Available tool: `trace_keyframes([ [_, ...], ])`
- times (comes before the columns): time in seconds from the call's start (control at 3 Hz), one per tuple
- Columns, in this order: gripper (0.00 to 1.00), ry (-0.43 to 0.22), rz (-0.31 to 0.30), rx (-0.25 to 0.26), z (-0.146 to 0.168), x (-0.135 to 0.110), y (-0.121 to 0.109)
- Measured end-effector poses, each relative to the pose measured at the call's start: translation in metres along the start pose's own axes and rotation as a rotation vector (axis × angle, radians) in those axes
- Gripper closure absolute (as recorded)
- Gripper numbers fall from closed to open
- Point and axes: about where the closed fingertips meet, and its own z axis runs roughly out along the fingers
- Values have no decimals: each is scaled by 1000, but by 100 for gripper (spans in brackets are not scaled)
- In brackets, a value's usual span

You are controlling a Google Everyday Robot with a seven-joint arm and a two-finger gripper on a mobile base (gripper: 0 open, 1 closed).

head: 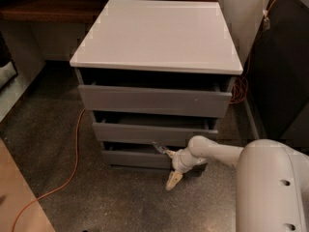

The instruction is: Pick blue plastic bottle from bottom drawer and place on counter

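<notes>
Speckled dark flooring surrounds a grey cabinet whose three drawers each stand slightly ajar, a dark gap showing above every front. Low down at the cabinet's right side, the end effector [172, 166] sits against the right end of the bottom drawer [130, 158], released: one pale fingertip [174, 180] slants down toward the floor, the other rests up at the drawer front's top edge, with nothing between them. Behind it and to the right, the white arm [217, 153] runs back to the robot's bulky body in the lower right corner. The blue plastic bottle shows in the bottom drawer's opening, by the upper fingertip; the rest of the drawer's inside is hidden in shadow, so which way the bottle lies cannot be told. High above the end effector and reaching away from it, the white counter [159, 33] shows a broad flat top with a straight front edge overhanging the upper drawers. Left of the end effector an orange cable [75, 149] trails over open floor. Far up on the right stands a black panel [285, 57], near the cabinet's side; a dark wooden shelf [48, 6] runs behind the counter's left corner.
</notes>
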Motion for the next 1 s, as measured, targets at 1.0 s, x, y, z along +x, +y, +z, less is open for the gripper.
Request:
trace_keyframes([
  [1.0, 0, -13, -24, 45, 44, 32, -27],
])
